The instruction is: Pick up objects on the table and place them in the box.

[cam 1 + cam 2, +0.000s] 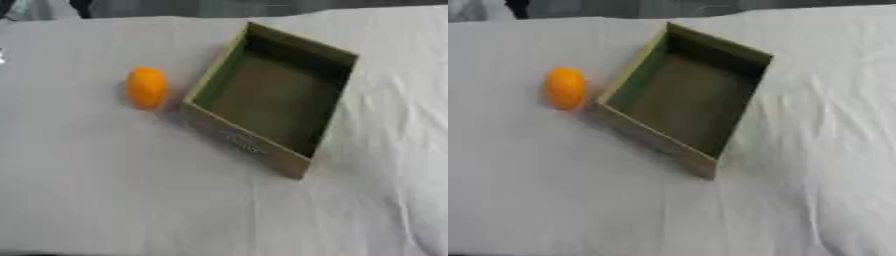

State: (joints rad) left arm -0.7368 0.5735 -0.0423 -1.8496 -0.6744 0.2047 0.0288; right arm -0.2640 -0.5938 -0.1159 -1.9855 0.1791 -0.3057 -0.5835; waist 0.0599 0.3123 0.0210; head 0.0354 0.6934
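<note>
- Looking through the left eye view: one orange fruit (pixel 145 88) lies left of centre in the upper half, on the white-clothed table (pixel 105 190). Its long axis runs up and down the frame. One open cardboard box (pixel 249 141) sits just beside it to the right, turned askew, and I can see nothing inside.
- No hand shows anywhere, so I cannot tell whether either is spread or closed, nor which is nearer. Since the fruit lies on the frame's left, I'd guess the left arm has the easier reach.
- Turning to the right eye view: same count, one fruit, one box. A narrow gap separates them. The drop-off lies rightward of the fruit.
</note>
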